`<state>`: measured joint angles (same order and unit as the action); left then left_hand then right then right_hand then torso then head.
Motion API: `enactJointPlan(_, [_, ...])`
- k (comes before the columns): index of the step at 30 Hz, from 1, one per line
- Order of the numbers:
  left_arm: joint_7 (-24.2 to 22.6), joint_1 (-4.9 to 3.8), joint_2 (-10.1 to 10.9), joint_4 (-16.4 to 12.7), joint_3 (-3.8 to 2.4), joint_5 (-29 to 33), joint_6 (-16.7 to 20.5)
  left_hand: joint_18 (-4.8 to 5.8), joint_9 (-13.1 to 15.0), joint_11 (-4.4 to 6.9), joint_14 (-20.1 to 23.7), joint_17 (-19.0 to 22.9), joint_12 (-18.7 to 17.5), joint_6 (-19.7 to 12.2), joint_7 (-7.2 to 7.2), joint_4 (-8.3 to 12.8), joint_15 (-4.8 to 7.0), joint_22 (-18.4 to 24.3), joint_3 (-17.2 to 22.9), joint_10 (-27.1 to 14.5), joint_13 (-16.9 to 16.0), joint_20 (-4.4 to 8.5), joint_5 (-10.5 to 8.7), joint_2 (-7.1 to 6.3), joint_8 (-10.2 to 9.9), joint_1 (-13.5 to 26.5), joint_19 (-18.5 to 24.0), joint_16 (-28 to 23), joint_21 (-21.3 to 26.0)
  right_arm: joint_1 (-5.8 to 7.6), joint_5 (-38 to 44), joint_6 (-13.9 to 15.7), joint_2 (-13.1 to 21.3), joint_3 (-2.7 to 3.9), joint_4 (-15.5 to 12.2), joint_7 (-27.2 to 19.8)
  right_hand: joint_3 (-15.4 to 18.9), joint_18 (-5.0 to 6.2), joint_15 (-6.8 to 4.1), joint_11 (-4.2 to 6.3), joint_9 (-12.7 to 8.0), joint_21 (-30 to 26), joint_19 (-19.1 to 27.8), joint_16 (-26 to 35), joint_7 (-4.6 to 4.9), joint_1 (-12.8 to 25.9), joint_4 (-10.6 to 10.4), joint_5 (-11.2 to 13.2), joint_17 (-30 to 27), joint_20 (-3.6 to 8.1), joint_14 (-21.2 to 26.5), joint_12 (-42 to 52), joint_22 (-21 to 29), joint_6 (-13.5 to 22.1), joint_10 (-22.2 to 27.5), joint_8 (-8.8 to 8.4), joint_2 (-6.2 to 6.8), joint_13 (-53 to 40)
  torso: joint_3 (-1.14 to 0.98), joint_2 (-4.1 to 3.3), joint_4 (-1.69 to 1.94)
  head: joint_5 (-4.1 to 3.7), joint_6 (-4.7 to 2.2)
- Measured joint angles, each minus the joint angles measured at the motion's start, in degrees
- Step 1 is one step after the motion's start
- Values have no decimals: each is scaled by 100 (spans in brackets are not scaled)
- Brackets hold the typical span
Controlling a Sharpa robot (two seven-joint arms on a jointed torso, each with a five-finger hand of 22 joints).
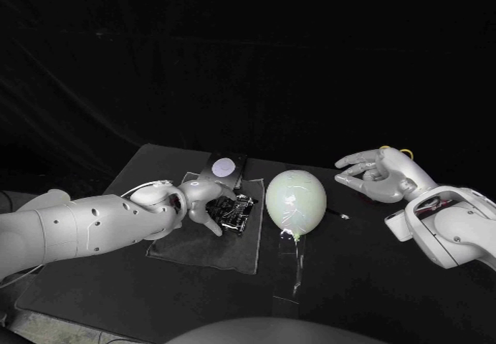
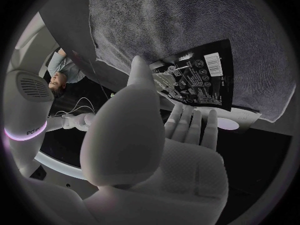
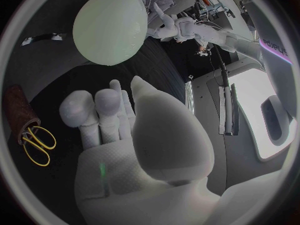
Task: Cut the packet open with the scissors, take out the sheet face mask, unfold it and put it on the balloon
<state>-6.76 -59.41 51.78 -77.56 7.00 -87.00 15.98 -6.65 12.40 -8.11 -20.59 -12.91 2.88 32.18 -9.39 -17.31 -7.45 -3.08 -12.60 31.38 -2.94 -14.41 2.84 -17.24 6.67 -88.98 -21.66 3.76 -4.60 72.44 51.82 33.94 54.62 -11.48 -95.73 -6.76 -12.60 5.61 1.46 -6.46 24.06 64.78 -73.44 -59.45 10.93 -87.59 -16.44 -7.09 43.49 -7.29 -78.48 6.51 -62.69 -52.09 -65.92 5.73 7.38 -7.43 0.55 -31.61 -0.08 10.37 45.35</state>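
Observation:
The black foil packet [image 1: 234, 210] lies on a grey cloth [image 1: 196, 247]. My left hand [image 1: 199, 201] is at the packet's left edge; in the left wrist view its thumb tip [image 2: 141, 69] reaches the corner of the packet [image 2: 199, 80], with the other fingers [image 2: 192, 127] spread and holding nothing. The pale green balloon [image 1: 296, 199] lies just right of the cloth. My right hand [image 1: 377, 176] hovers right of the balloon [image 3: 109, 25], fingers apart and empty. The yellow-handled scissors [image 3: 36, 145] stand in a brown holder [image 3: 17, 110] behind that hand; a handle loop [image 1: 399, 151] shows above it.
A white disc [image 1: 226, 168] sits on a black base at the cloth's far edge, also seen as the disc [image 2: 228, 124] from the left wrist. A strip of clear film [image 1: 292, 269] runs from the balloon's knot toward the table's front edge.

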Motion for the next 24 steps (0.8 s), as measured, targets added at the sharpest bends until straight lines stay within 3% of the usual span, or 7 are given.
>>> enactJointPlan(3, [46, 2, -22, 27, -1, -40, 0, 0, 28, -29, -206, -74, 23, 57, -26, 7, -23, -10, 125, 170, -15, 10, 0, 73, 40, -144, -73, 60, -29, -1, -8, 0, 17, 0, -9, 0, 0, 0, 9, 0, 1, 0, 0, 1, 0, 0, 0, 0, 5, 0, 9, 0, -7, 0, 0, 0, 0, 4, 0, 0, 0, -7, 8])
enactJointPlan(6, [80, 4, -41, 35, -1, -67, -2, -93, 58, -50, -381, -131, 45, 133, -42, 7, -38, -10, 244, 351, -26, 7, 0, 125, 77, -196, -131, 105, -44, -1, -15, -1, 25, 0, -16, 0, -21, 0, 9, 0, 7, 0, 0, 1, -1, 0, -1, 0, 12, 0, 9, 0, -13, 1, 0, 0, 0, 7, -3, 0, 1, -5, 18])
enactJointPlan(11, [131, 11, -95, 62, -1, -119, -20, -98, 118, -59, -549, -178, 45, 312, -61, 14, -30, -19, 351, 525, -31, -15, 0, 195, 145, -265, -193, 134, -50, -2, -27, -4, 28, 0, -25, 0, -40, 0, 9, 0, 8, 0, 0, 9, -3, 0, 8, 0, 27, 0, 9, 0, -28, 2, 0, 0, 0, 17, -4, 2, 3, -1, 43])
enactJointPlan(13, [147, 23, -117, 81, -1, -147, -28, -177, 130, -48, -576, -184, 45, 344, -75, 8, -23, -19, 370, 552, -31, -24, 0, 199, 156, -269, -202, 133, -66, -3, -30, -5, 28, 0, -28, 0, -40, 0, 9, 0, 9, 0, 0, 7, -10, 0, 8, 0, 27, 0, 9, 0, -28, 9, 0, 0, 0, 17, -4, 3, 4, -10, 53])
enactJointPlan(24, [181, 112, -192, 194, -34, -306, -31, -180, 139, -25, -554, -143, 44, 344, -76, 7, -2, -18, 370, 528, -29, -24, -2, 209, 156, -285, -202, 133, -66, -17, -40, -14, 25, 0, -30, 0, -72, 0, 9, -1, 14, 0, 0, -13, -11, 0, 9, 0, 29, 0, 9, 0, -34, 10, -1, 0, 0, 23, -4, 4, 9, -25, 101])
